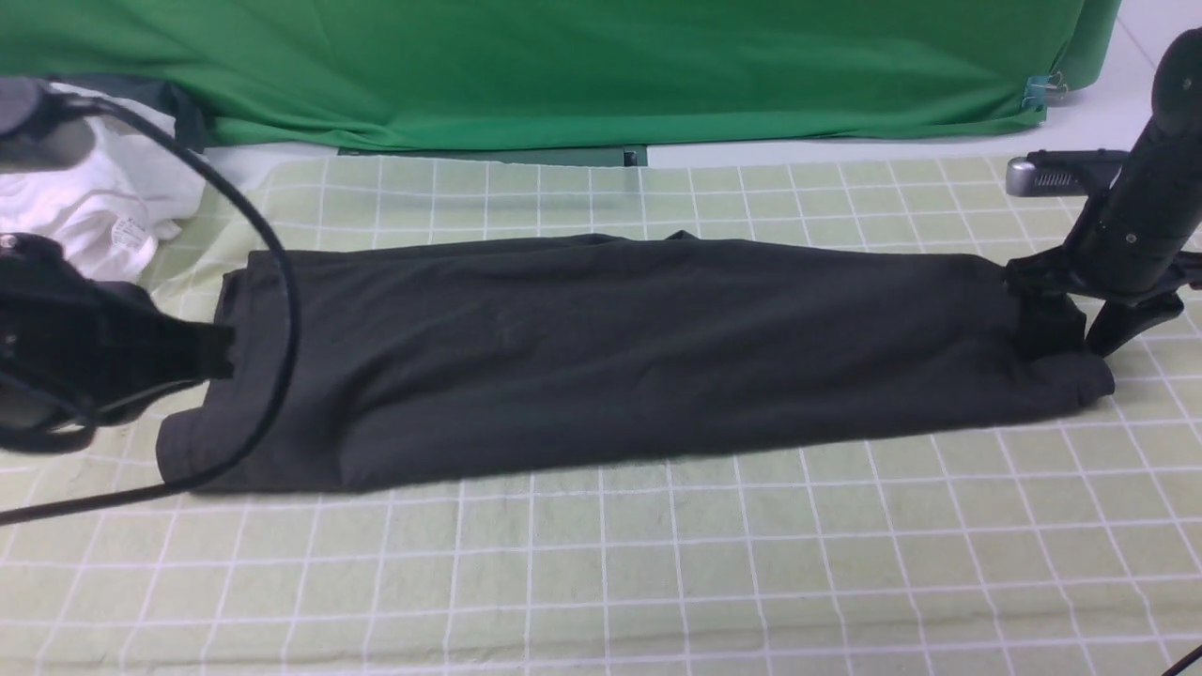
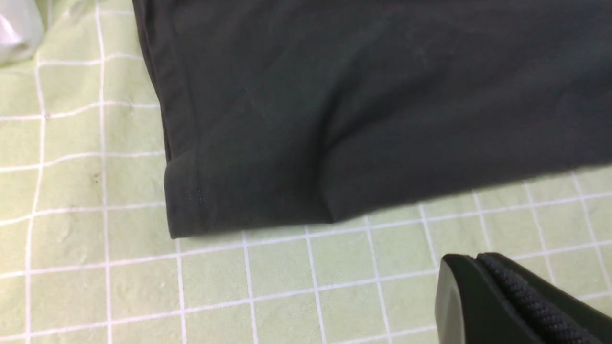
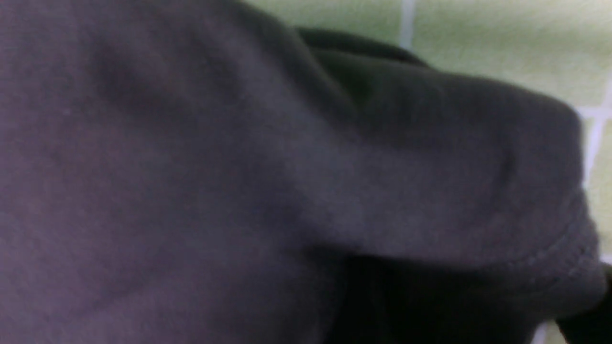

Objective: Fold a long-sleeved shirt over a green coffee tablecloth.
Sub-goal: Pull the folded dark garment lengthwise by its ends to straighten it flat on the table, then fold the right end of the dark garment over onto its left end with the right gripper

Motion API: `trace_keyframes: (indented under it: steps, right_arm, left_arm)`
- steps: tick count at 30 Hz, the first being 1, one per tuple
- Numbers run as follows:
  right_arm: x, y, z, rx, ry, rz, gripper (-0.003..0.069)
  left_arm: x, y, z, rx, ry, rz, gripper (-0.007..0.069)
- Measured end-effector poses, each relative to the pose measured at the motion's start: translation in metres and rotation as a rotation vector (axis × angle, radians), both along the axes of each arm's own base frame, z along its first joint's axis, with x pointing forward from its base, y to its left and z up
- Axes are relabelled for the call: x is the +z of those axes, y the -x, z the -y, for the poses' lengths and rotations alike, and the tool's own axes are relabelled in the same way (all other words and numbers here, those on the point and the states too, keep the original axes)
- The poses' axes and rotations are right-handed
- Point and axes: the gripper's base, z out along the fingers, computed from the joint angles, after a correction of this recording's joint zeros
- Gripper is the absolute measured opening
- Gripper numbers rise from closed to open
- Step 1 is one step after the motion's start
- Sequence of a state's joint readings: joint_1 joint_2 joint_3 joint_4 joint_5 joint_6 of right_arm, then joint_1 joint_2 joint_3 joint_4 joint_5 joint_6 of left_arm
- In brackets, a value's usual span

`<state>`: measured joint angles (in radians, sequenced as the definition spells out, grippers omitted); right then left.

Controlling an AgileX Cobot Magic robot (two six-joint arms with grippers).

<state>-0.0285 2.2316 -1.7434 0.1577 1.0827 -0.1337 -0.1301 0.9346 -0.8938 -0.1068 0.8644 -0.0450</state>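
The right gripper (image 1: 1080,324) is resting with its jaws apart on the right end of the long-sleeved shirt (image 1: 601,357), its arm slanting down from above. The left gripper (image 1: 218,352) is hovering closed and empty beside the hemmed left end of this soft charcoal band, which is lying across the gridded green coffee tablecloth (image 1: 657,563).

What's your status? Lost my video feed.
Left gripper shut, empty, off the shirt's left end. Right gripper open at its right end. Shirt lies in a long band on tablecloth. Nothing blocking.
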Motion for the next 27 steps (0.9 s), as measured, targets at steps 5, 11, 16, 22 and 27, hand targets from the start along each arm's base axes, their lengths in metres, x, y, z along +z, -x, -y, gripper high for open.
trace_keyframes:
  steps: [5, 11, 16, 22, 27]
  right_arm:
    - [-0.001, 0.0, -0.005, 0.042, 0.0, -0.001, 0.0417]
    - [0.003, 0.002, -0.008, 0.109, 0.006, -0.011, 0.0053]
    - [0.026, 0.009, 0.01, 0.073, 0.096, -0.01, 0.0051]
    - [0.077, 0.022, 0.046, -0.029, 0.176, 0.067, 0.0051]
    - [0.123, 0.025, 0.032, -0.056, 0.097, 0.18, 0.0051]
  left_arm:
    - [0.015, 0.021, -0.001, -0.003, 0.037, 0.086, 0.0011]
    - [0.025, 0.036, -0.003, -0.004, 0.051, 0.154, 0.0011]
    - [0.025, 0.044, -0.003, -0.009, 0.048, 0.133, 0.0011]
    - [0.027, 0.053, -0.004, -0.013, 0.047, 0.133, 0.0011]
    - [0.027, 0.053, -0.004, -0.013, 0.047, 0.135, 0.0011]
